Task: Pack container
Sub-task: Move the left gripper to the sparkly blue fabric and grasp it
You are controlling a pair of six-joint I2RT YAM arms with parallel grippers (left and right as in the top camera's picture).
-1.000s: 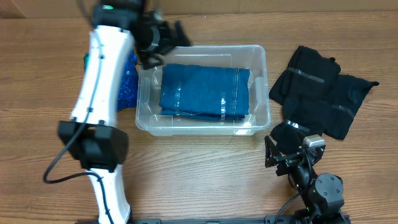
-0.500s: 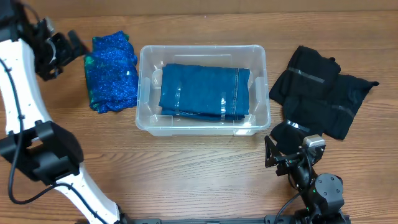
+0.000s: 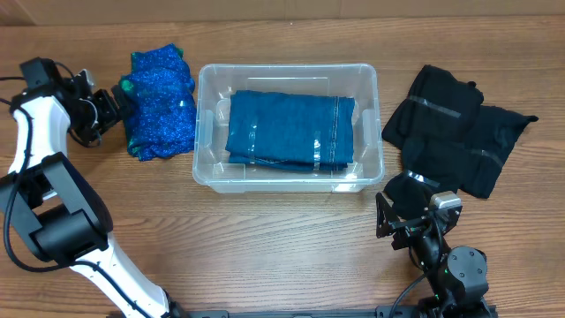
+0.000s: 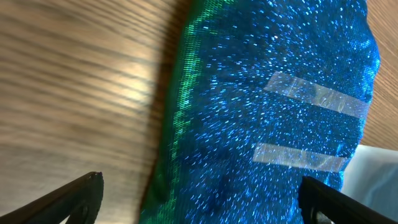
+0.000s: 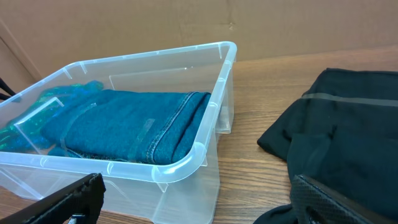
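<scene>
The clear plastic container [image 3: 206,173] stands mid-table with folded blue jeans [image 3: 291,129] lying inside; it also shows in the right wrist view [image 5: 199,152] with the jeans [image 5: 124,121]. A sparkly blue folded garment [image 3: 159,104] lies left of the container and fills the left wrist view [image 4: 273,118]. My left gripper [image 3: 113,104] is open just left of this garment, its fingers [image 4: 200,196] spread to either side of the garment's edge. A black garment [image 3: 455,128] lies right of the container, also seen in the right wrist view [image 5: 348,118]. My right gripper [image 3: 393,221] is open and empty near the container's front right corner.
The wooden table [image 3: 265,247] extends in front of the container. A cardboard wall [image 5: 186,25] stands behind the table. The left arm [image 3: 35,132] reaches along the left side.
My left arm has swung from above the container's left end to the far left, then come down with its open gripper beside the sparkly blue garment. The right arm has not moved.
</scene>
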